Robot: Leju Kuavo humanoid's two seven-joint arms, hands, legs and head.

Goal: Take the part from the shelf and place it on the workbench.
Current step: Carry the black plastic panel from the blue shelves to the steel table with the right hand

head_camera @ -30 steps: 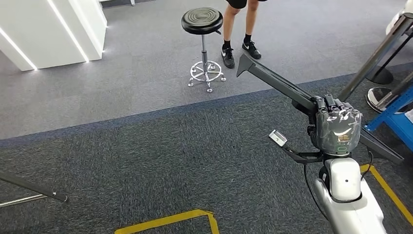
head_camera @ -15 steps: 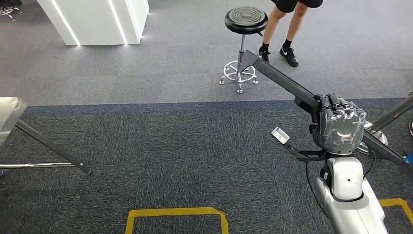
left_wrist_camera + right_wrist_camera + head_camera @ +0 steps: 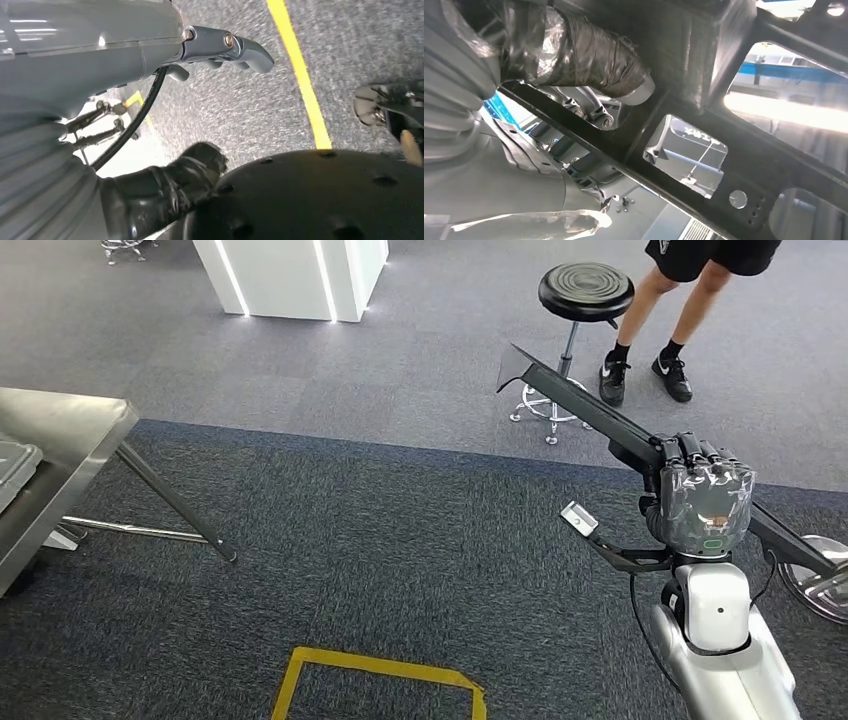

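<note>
Ahead, stool (image 3: 585, 290), person's legs (image 3: 668, 325), workbench (image 3: 60, 430) at left.

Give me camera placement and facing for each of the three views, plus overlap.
Head view: high on the body, looking forward and down at carpet, a stool, a metal table; right hand grips the long black part.
Left wrist view: behind the left hand, looking down at carpet and yellow tape.
Right wrist view: behind the right hand, close on the black part.
Shared: head and right wrist views both show that hand and part.
</note>
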